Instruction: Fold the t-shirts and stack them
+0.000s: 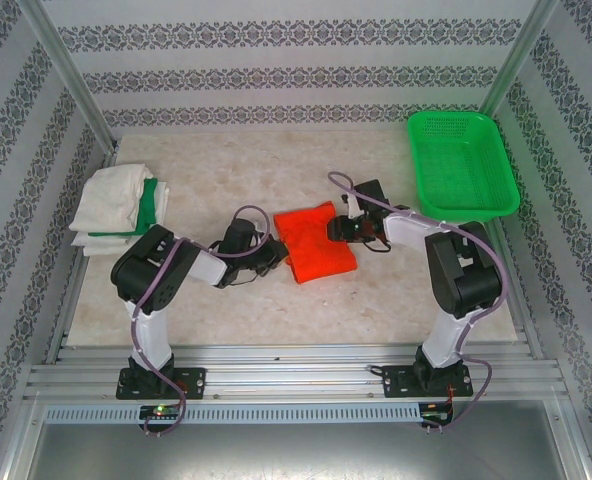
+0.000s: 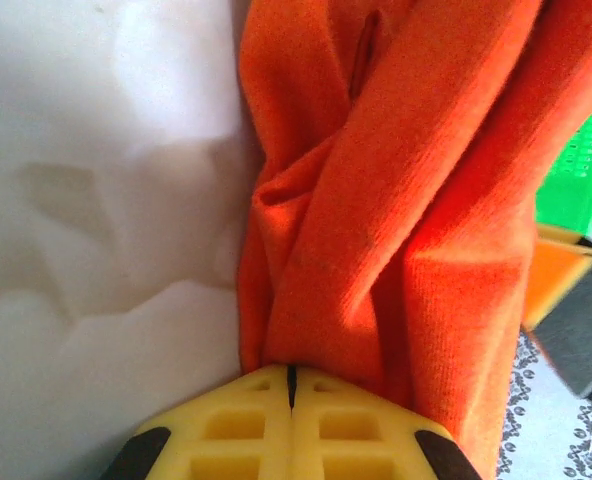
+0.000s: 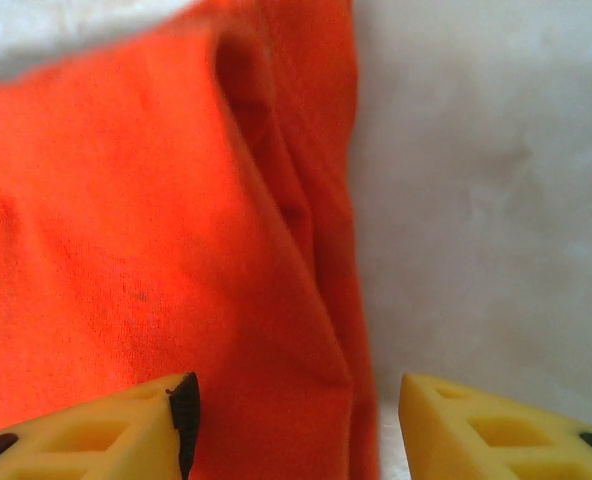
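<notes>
Rail (image 1: 296,380) at bottom of top view, both arms bolted on it, reaching up-frame over the table (image 1: 226,170). Far left of table: folded stack of off-white and green shirts (image 1: 116,205), off-white on top, green edge poking out on the stack's right side, well apart from both grippers. Left of centre: left gripper (image 1: 264,257) sits at the left edge of the orange shirt (image 1: 316,243). Left wrist view has the left gripper (image 2: 291,385) fingers pressed fully together at bottom centre, with the orange shirt (image 2: 396,200) bunched into creases that converge right at the tips, so it reads as clamped on that edge of the cloth. Orange shirt lies mid-table as a rumpled, roughly square fold, between the two grippers. Right gripper (image 1: 342,228) is at the shirt's upper right edge; in the right wrist view the right gripper (image 3: 296,400) has its jaws apart, left finger over the orange shirt (image 3: 126,250), right finger over bare table, nothing gripped. Upper right of frame: green mesh basket (image 1: 506,195) at the table's far right corner
</notes>
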